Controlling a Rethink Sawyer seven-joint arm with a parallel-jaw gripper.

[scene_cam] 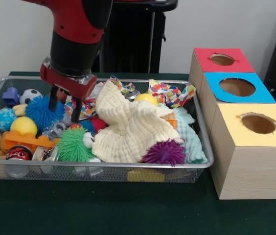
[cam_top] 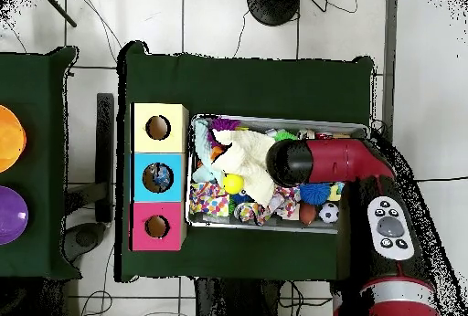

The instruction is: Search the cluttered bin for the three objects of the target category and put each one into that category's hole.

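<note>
The wire mesh bin (scene_cam: 128,165) is full of toys and cloths; it also shows in the overhead view (cam_top: 274,226). My gripper (scene_cam: 63,105) hangs over the bin's left-middle part, fingers (scene_cam: 53,102) apart, with nothing seen between them, just above a colourful cloth and beside a blue spiky ball (scene_cam: 44,111). In the overhead view the arm (cam_top: 311,162) hides the gripper. Clear crinkly plastic (scene_cam: 47,154) shows at the bin's front left, but I cannot tell if it is a bottle. The blue-topped box's hole (scene_cam: 237,87) stands to the bin's right; in the overhead view the hole (cam_top: 157,177) shows something pale inside.
A red-topped box (scene_cam: 222,59) and a yellow-topped box (scene_cam: 258,123) flank the blue one. A cream cloth (scene_cam: 128,127) covers the bin's middle. A green spiky ball (scene_cam: 72,145), a purple one (scene_cam: 165,152) and a red-labelled can (scene_cam: 19,152) lie near the front.
</note>
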